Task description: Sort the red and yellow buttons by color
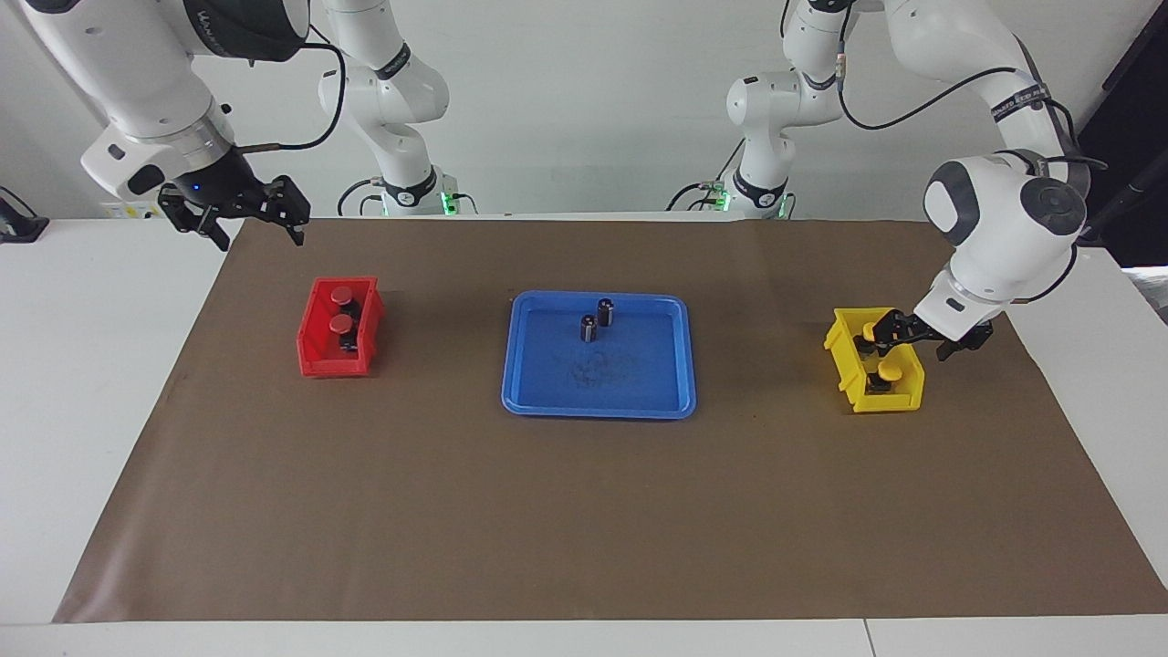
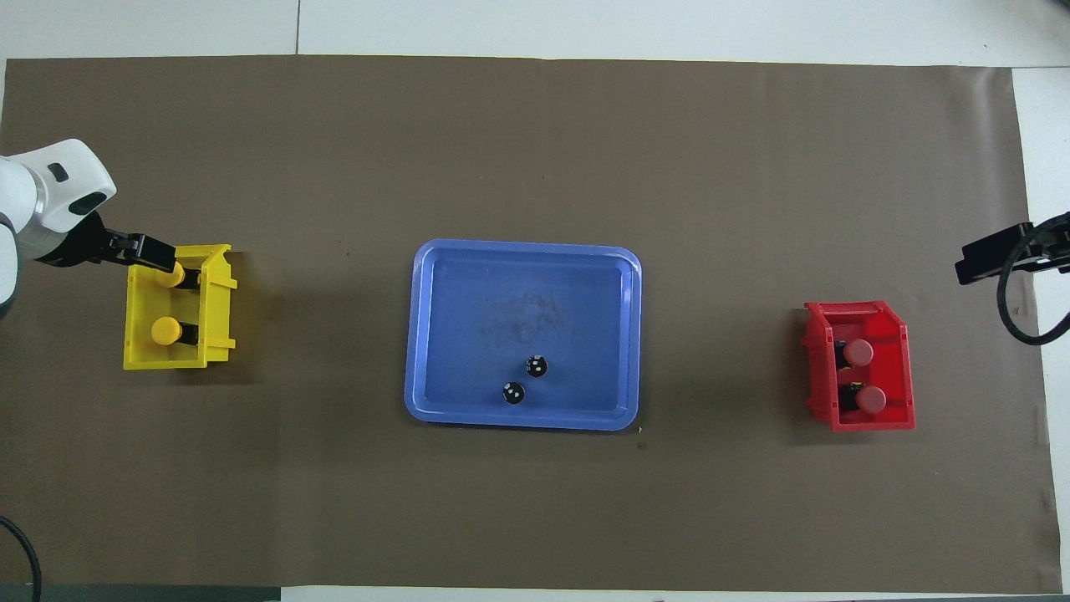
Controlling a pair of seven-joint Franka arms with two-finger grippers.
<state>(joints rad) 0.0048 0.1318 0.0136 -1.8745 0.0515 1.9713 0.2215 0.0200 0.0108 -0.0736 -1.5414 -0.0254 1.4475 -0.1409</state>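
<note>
Facing view: left gripper [image 1: 874,339] above yellow bin [image 1: 844,363] at 3 o'clock, grip state unclear, beside two yellow buttons [image 1: 885,372]; right gripper [image 1: 245,215] open, empty, above tabletop [image 1: 584,511]; red buttons [image 1: 341,296] in red bin [image 1: 315,351] at 9 o'clock.

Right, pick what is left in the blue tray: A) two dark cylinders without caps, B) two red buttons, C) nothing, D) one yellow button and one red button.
A: only two dark cylinders stand in the blue tray; the red buttons sit in the red bin and the yellow buttons in the yellow bin.
</note>
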